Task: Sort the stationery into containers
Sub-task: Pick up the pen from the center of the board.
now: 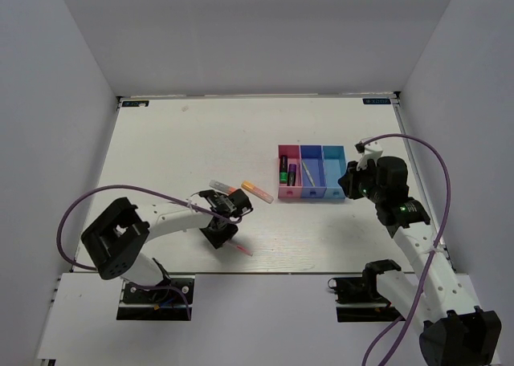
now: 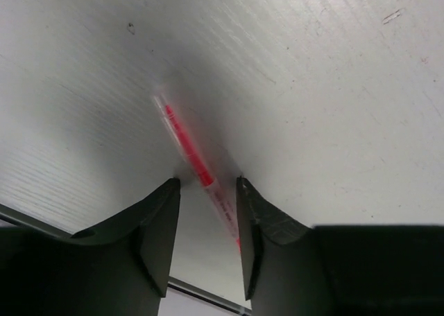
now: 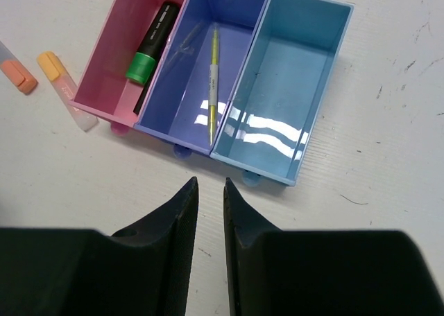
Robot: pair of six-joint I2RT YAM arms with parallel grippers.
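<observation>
Here, the left gripper (image 2: 206, 182) points down at the white table (image 2: 333, 87). Its jaws are partly spread and straddle the thin pink pen (image 2: 186, 144), which lies flat between them, close against one finger and clear of the other, so it isn't clamped. Further back, two short highlighters lie loose on the table just beside the bins: an orange-capped one (image 3: 17, 75) and a yellow-orange-capped one (image 3: 64, 89). The pink bin (image 3: 97, 73) holds the black-green marker (image 3: 154, 39) and the purple marker (image 1: 292, 172). The blue-purple bin (image 3: 236, 25) holds the thin pale-yellow pen (image 3: 214, 80). Next comes the cyan bin (image 3: 291, 87). The right gripper (image 3: 210, 188) hovers near the bins' front edge with its jaws at a narrow slit, gripping nothing.
</observation>
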